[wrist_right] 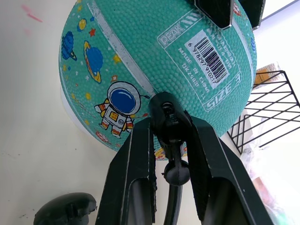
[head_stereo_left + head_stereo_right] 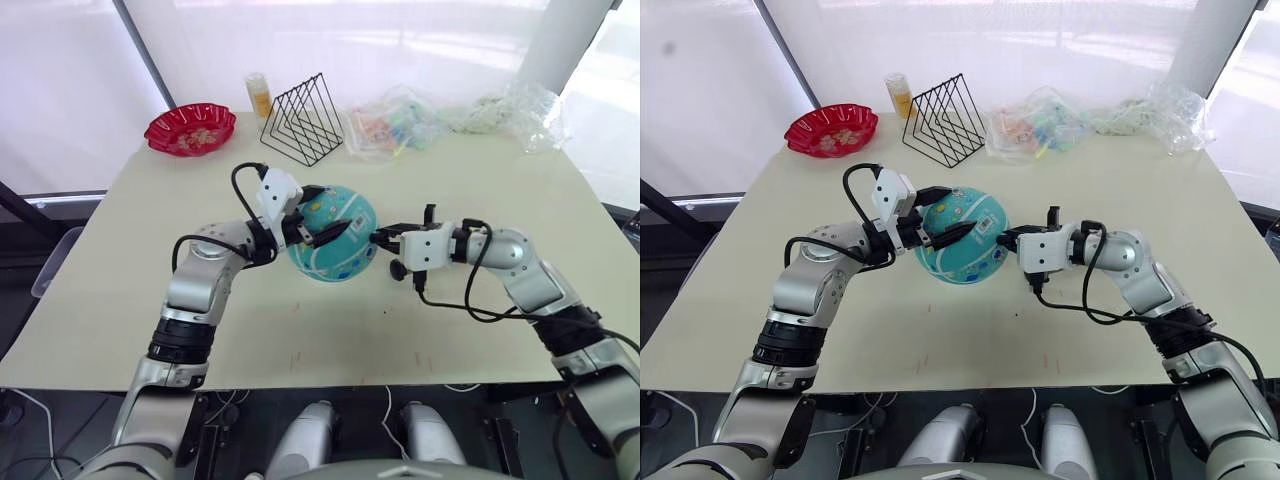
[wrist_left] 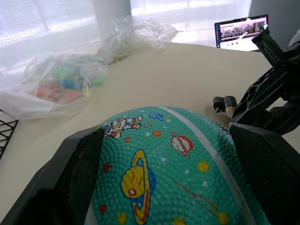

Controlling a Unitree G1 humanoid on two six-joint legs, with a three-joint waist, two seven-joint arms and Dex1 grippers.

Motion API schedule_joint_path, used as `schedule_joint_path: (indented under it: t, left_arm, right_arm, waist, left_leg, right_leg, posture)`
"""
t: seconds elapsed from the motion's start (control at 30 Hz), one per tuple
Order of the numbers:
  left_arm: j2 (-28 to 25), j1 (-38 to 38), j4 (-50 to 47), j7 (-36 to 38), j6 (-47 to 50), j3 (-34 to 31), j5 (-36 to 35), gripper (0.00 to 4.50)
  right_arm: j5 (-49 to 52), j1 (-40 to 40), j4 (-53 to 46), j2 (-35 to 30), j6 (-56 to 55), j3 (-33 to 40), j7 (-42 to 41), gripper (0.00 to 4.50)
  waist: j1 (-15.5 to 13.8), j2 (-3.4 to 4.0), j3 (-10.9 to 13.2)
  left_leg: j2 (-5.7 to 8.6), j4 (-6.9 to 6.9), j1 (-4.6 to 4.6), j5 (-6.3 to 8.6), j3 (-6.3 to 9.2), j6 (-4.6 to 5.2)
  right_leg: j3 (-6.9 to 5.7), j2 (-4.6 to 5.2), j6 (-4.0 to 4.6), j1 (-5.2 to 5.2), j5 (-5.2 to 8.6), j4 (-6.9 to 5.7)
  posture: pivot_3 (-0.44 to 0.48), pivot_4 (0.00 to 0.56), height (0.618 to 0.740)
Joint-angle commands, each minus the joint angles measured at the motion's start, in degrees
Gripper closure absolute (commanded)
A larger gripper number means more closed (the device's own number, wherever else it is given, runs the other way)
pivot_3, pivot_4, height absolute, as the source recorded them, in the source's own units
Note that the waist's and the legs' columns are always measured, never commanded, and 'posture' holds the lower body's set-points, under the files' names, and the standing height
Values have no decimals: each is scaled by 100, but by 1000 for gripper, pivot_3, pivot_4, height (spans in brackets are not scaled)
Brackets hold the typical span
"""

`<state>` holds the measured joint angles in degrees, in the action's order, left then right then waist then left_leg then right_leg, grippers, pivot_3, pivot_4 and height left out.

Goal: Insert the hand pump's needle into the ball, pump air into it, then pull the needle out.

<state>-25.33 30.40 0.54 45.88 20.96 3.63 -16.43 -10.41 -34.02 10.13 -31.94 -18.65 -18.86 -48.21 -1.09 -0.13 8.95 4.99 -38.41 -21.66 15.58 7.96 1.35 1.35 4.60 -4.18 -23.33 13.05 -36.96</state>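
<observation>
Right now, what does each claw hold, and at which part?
The left claw grips the teal ball across its sides. The right claw pinches the black end fitting of the pump hose, against the ball.

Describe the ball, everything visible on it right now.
The ball is teal pebbled rubber with white curved stripes, cartoon space prints (astronaut, planets, stars) and a white patch bearing a barcode and size text. It is held up above mid-table. The left gripper clasps it, fingers either side. The right gripper, shut on the hose's black end fitting, presses that fitting against the ball's side; the needle itself isn't visible.
</observation>
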Motion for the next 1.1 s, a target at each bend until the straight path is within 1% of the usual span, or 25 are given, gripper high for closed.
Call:
schedule_joint_path:
  t: [0.03, 0.13, 0.27, 0.47, 0.67, 0.77, 0.93, 1.07, 1.1]
  left_arm:
    - [201, -280, 262, -181, 500, 448, 214, 0]
    - [287, -336, 211, -465, 727, 482, 312, 0]
    - [451, -480, 54, -810, 880, 442, 349, 0]
    - [572, -628, -149, -991, 833, 351, 317, 0]
    - [559, -691, -104, -1013, 768, 458, 421, 0]
    - [627, -820, 82, -1082, 663, 553, 557, 0]
    - [695, -1037, 412, -1174, 452, 619, 773, 0]
    - [727, -1179, 1036, -1248, 115, 707, 1023, 0]
    - [756, -1195, 1190, -1287, 89, 680, 1034, 0]
  right_arm:
    - [309, 24, -363, 147, 67, 126, -14, 4128]
    - [364, 101, -527, 214, 283, 135, -71, 4128]
    - [510, 366, -956, 301, 882, 167, -121, 4128]
    - [517, 672, -1570, 333, 1353, 84, -214, 4128]
    - [467, 652, -1644, 315, 1429, 100, -224, 4128]
    - [538, 642, -1768, 228, 1529, 237, -243, 4128]
    - [676, 842, -1953, 196, 1589, 385, -149, 4128]
    - [773, 1015, -2058, 222, 1453, 447, -67, 4128]
    - [795, 1059, -2082, 212, 1440, 475, -49, 4128]
  waist:
    - [1, 0, -2]
    - [-5, 2, -4]
    - [-17, 9, -14]
    - [-23, 21, -26]
    - [-21, 21, -26]
    - [-24, 22, -27]
    - [-94, 38, -56]
    - [-119, 57, -105]
    - [-137, 74, -123]
  left_leg:
    - [0, 0, 0, 0, 0, 0]
    - [0, 0, 1, 0, 1, 0]
    - [0, 0, 4, -4, 7, -5]
    - [0, 1, 4, -4, 10, -6]
    - [0, 5, 4, -4, 10, -6]
    - [0, 6, 4, -4, 10, -6]
    - [3, 6, 5, -3, 12, -6]
    - [3, 9, 8, -3, 13, -5]
    - [3, 9, 12, -2, 13, -5]
  right_leg:
    - [0, 0, 0, 0, 0, 0]
    - [0, 0, 1, 1, 0, 0]
    - [-5, -1, 4, 4, -4, -1]
    - [-8, -1, 4, 6, -4, -1]
    - [-8, -1, 5, 5, -4, 1]
    - [-8, 0, 5, 5, -4, 2]
    - [-12, 2, 4, 11, -3, 7]
    - [-13, 2, 3, 17, -2, 15]
    - [-14, 3, 3, 21, -2, 17]
  posture:
    - [0, 150, 740]
    - [0, 150, 740]
    - [0, 150, 740]
    - [0, 150, 740]
    - [0, 150, 740]
    - [0, 150, 740]
    - [0, 150, 740]
    - [0, 150, 740]
    - [0, 150, 740]
